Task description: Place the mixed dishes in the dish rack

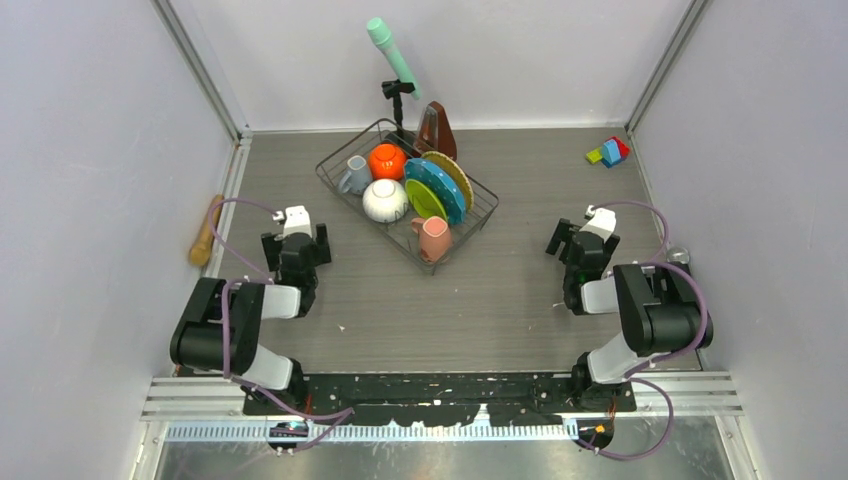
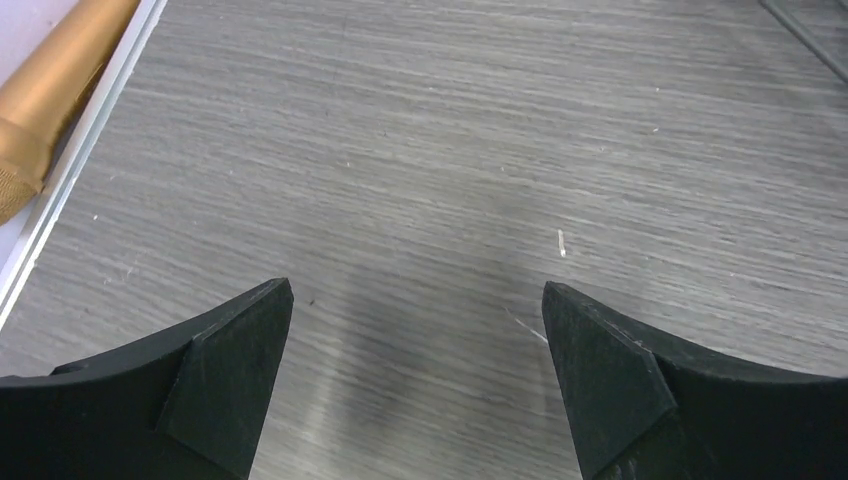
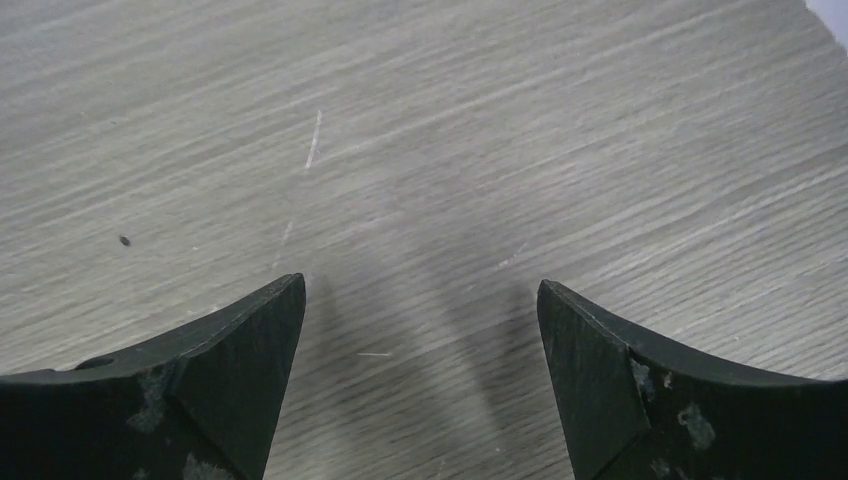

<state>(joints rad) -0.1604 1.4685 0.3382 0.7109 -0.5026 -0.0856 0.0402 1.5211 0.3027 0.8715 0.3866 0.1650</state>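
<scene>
Pincers: left pincer [image 2: 418, 300] and right pincer [image 3: 420, 290] both stand wide and hold nothing, over bare surface [image 2: 420, 120] short of the dish rack [image 1: 322, 170]. The rack lies ahead, between them, with its long axis running far-left to near-right; the left arm is clearly nearer. Inside the rack: pink mug [image 1: 434, 238] at the near corner, white bowl [image 1: 385, 200], grey mug [image 1: 355, 175], orange bowl [image 1: 387, 160], and the green plate [image 1: 425, 200], blue plate [image 1: 437, 188] and yellow plate [image 1: 452, 172] on edge. Loading appears complete.

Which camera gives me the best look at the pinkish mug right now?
Top external. It shows the pinkish-tan mug whole, sitting at the near corner of the dish rack. The left wrist and right wrist views show none of it: both point down at the tabletop.
</scene>
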